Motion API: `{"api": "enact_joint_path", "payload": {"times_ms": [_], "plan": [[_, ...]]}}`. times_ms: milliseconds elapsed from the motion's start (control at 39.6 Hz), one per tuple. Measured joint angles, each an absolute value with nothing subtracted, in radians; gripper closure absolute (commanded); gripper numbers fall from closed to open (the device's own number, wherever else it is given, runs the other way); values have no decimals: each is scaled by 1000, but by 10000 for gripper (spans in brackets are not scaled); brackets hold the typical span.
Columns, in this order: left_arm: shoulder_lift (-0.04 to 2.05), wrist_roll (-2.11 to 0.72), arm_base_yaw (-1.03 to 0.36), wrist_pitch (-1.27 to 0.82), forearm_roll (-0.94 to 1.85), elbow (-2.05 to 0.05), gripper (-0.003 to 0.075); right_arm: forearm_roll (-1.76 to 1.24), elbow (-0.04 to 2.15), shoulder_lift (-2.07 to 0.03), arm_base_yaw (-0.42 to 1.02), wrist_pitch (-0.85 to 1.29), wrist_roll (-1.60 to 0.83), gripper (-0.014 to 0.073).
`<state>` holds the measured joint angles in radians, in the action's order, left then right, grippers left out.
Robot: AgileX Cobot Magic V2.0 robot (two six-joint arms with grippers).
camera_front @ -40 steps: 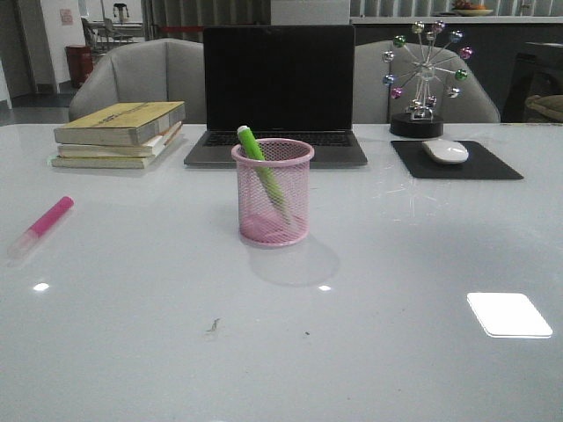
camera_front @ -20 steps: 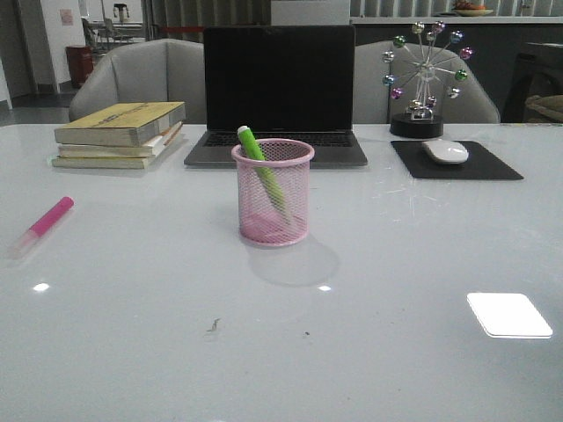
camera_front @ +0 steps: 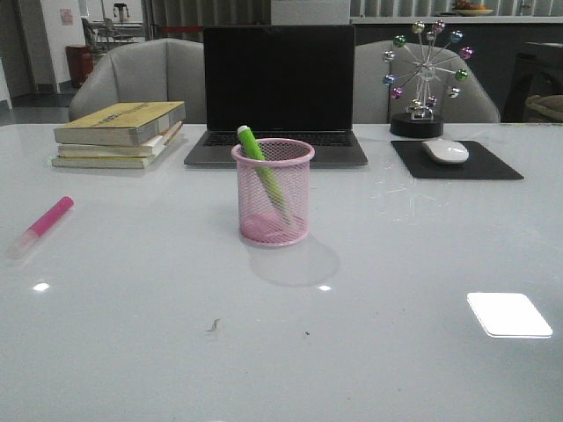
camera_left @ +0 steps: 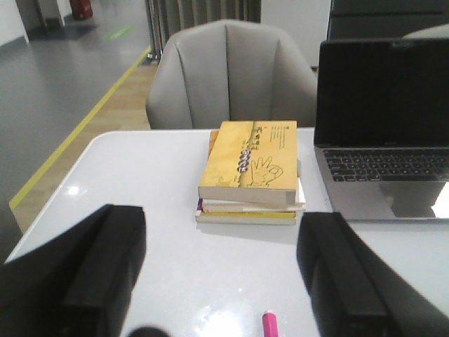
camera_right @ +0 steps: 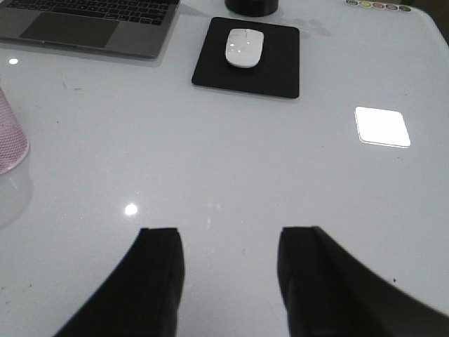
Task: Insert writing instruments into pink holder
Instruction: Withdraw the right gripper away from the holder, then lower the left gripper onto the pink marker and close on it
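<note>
Glossy white tabletop (camera_front: 396,352) fills the near ground, bare of either arm in the front view. Nearest the left edge lies the magenta highlighter (camera_front: 40,226), flat on the surface, its long axis running diagonally from the clear cap at the near-left up to the pink end farther right. In the left wrist view its pink tip (camera_left: 269,324) shows just ahead of the left gripper (camera_left: 221,281), between the two widely parted, empty fingers, so the left arm is plainly the nearer one. The right gripper (camera_right: 228,281) also stands open and holds nothing, over bare surface with the pink holder (camera_front: 273,191) off to its side. That holder sits mid-table with the green highlighter (camera_front: 262,171) already leaning inside it. Farther back, toward the far edge, are a stack of books (camera_front: 119,134), a laptop (camera_front: 278,92), and a mouse (camera_front: 445,151) on a mouse pad (camera_front: 455,162). The yellow book cover carries print too blurred to read.
</note>
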<state>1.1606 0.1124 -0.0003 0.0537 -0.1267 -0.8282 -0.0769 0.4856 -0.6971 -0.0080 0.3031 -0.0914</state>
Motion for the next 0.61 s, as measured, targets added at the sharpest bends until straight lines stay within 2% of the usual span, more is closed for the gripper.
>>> {"api": "enact_joint_path", "payload": {"times_ms": [354,606], "plan": [[1482,112,-22,-226,-61,-1093,269,-77,486,-697,-8,303,-94,160],[1687,112,-127,-264,-51,-1146,285,-77,486,-697,-8,303,-94,160]]}}
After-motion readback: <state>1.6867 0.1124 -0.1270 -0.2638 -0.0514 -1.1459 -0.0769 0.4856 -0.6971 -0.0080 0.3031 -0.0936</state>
